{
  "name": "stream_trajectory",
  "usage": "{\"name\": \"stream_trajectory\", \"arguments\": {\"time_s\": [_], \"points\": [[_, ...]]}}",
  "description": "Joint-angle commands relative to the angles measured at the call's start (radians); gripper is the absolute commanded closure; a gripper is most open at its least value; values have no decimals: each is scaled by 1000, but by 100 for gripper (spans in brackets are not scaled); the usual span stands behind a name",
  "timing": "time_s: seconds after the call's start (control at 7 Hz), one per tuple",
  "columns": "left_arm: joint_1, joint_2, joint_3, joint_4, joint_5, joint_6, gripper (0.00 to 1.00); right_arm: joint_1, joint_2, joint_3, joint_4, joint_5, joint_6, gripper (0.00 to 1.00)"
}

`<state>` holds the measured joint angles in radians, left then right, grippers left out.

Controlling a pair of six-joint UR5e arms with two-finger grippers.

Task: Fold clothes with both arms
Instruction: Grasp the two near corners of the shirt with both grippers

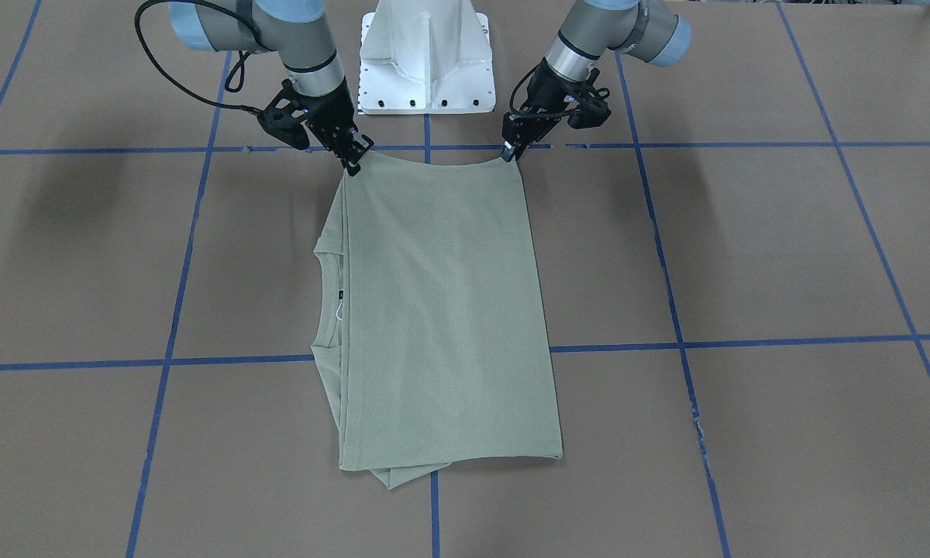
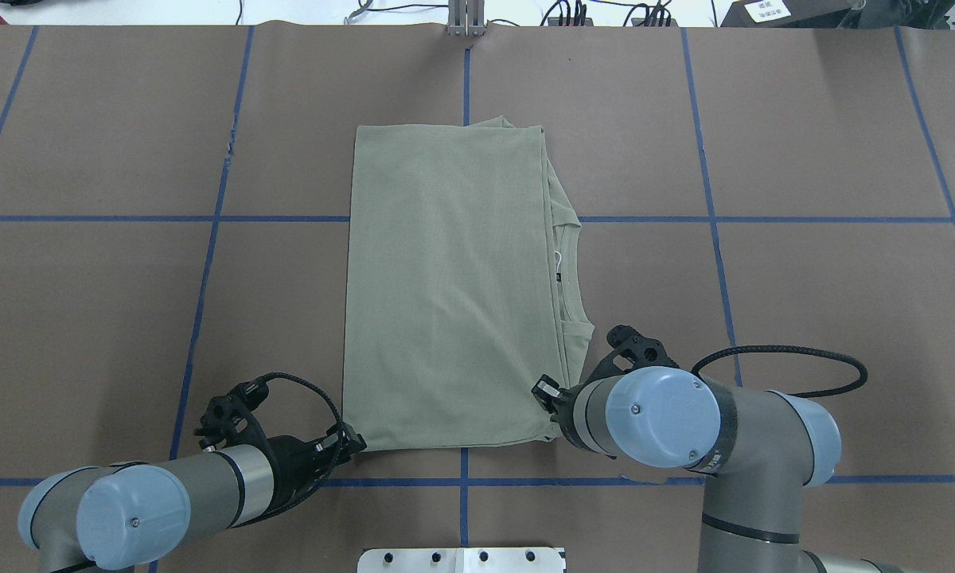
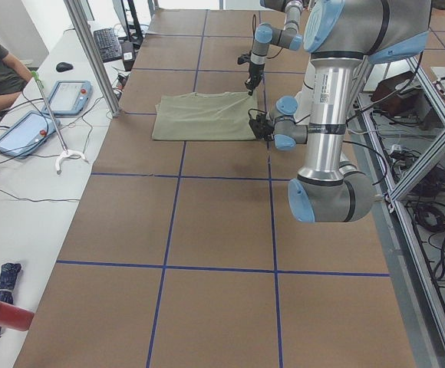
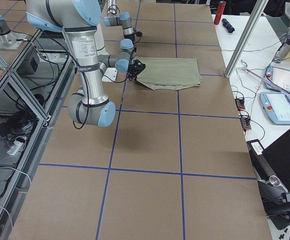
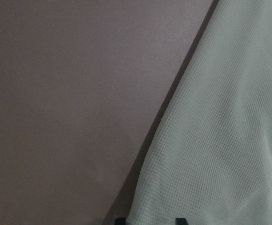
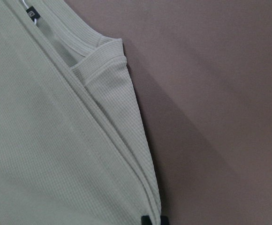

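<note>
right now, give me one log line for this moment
shirt: folded | left gripper: closing on a robot-side corner | right gripper: shut on the other

Brown table (image 1: 744,248) gridded with blue tape (image 1: 744,145), white bench (image 3: 23,192) alongside.

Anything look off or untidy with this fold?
Slightly. The folded shirt has an inner layer poking out as a point past its far edge, and the collar-side edges are staggered rather than flush.

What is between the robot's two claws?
The edge of the green shirt runs from the left gripper to the right gripper, seen in the front-facing view.
</note>
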<state>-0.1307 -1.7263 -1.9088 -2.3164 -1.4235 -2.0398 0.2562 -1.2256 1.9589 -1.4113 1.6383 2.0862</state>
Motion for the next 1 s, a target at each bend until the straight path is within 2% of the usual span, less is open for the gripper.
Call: {"name": "stream_trajectory", "arguments": {"time_s": [0.0, 0.29, 0.43, 0.57, 0.71, 0.86], "points": [[-7, -1, -19, 0, 0, 1, 100, -2, 0, 3, 2, 0, 0, 100], [2, 60, -154, 18, 0, -8, 100, -41, -26, 46, 0, -14, 26, 100], [43, 68, -224, 78, 3, -75, 100, -76, -105, 146, 0, -21, 44, 100], [104, 63, -318, 171, 46, -117, 100, -113, -165, 249, -2, -28, 108, 100], [117, 36, -385, 230, 51, -131, 100, -110, -163, 280, -5, -47, 130, 100], [105, -22, -385, 248, 49, -129, 100, -54, -155, 302, -6, -41, 127, 100]]}}
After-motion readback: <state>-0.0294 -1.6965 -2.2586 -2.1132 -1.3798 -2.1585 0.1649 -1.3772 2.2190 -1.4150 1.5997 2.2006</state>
